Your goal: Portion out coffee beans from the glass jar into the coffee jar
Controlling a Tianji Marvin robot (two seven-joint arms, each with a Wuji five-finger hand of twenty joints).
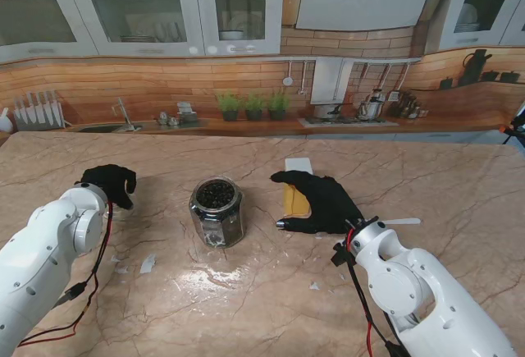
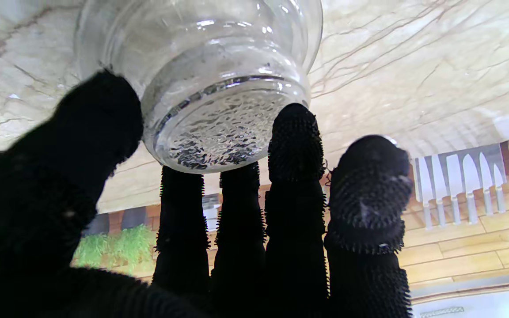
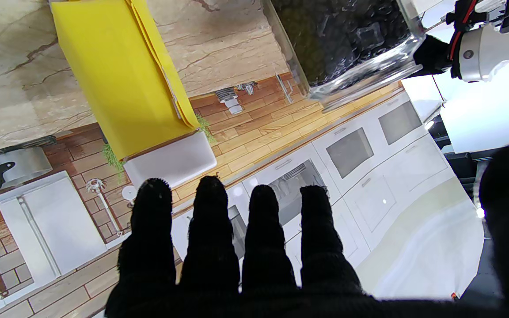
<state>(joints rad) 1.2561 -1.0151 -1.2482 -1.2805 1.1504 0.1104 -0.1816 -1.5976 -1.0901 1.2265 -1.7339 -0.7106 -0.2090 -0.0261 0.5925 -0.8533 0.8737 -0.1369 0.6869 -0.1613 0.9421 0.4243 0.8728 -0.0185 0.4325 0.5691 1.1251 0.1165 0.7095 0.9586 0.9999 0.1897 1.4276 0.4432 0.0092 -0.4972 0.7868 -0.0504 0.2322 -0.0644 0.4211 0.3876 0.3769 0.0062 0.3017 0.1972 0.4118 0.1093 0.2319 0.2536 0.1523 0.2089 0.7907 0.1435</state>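
Note:
A faceted glass jar (image 1: pixel 217 211) full of dark coffee beans stands open at the table's middle; it also shows in the right wrist view (image 3: pixel 347 39). My left hand (image 1: pixel 111 183), in a black glove, is to the left of it and covers a small clear empty jar (image 2: pixel 210 88). In the left wrist view the thumb (image 2: pixel 100 119) and fingers (image 2: pixel 294 132) close round that jar's neck. My right hand (image 1: pixel 321 201) is held up and open to the right of the bean jar, its fingers (image 3: pixel 210 221) stretched out and holding nothing.
A yellow box (image 1: pixel 294 199) with a white end (image 1: pixel 298 164) lies under my right hand, seen too in the right wrist view (image 3: pixel 117 79). A white strip (image 1: pixel 402 221) lies right of that hand. Small white scraps (image 1: pixel 148 264) dot the marble table (image 1: pixel 262 291).

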